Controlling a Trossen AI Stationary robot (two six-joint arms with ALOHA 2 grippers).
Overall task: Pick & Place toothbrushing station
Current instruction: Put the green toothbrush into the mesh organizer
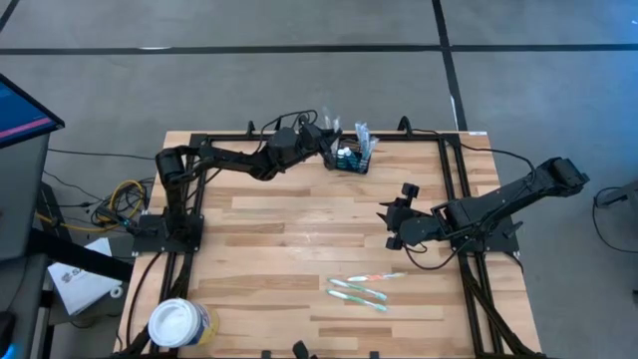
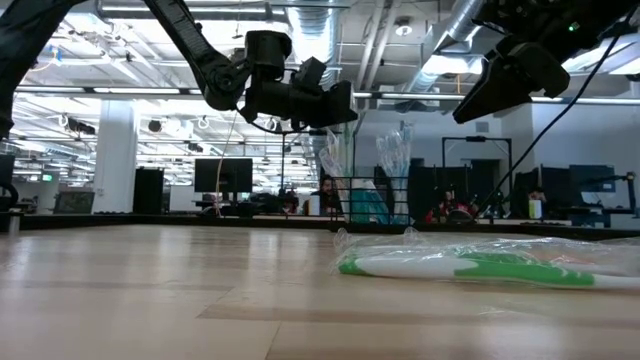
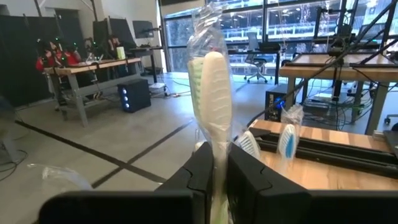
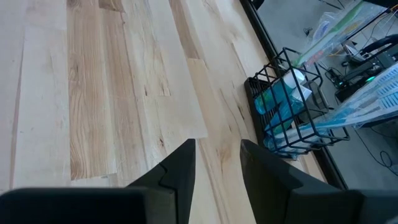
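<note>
The toothbrushing station [image 1: 351, 158], a small black wire caddy with a blue item and wrapped toothbrushes standing in it, rests on its base at the table's far edge. It shows too in the right wrist view [image 4: 289, 115] and the low view [image 2: 372, 205]. My left gripper [image 1: 325, 136] reaches level to the caddy's left side and is shut on a toothbrush [image 3: 213, 93] in clear wrap. My right gripper [image 1: 393, 221] hangs open over the table's right middle, nothing between its fingers [image 4: 217, 165]. My left gripper [image 3: 219, 165] pinches the wrapped toothbrush's shaft [image 3: 215, 140] between its two fingers, through the clear wrap. The fingers come level from the table's left and lie across the brush. The brush stands nearly upright, its pale upper part rising above the fingers; its lower end is hidden.
Three wrapped toothbrushes [image 1: 363, 289] lie on the table's near right; one with green [image 2: 470, 268] shows close in the low view. A round white tub [image 1: 179, 324] stands at the near left corner. A black frame [image 1: 454, 179] runs along the table's edges.
</note>
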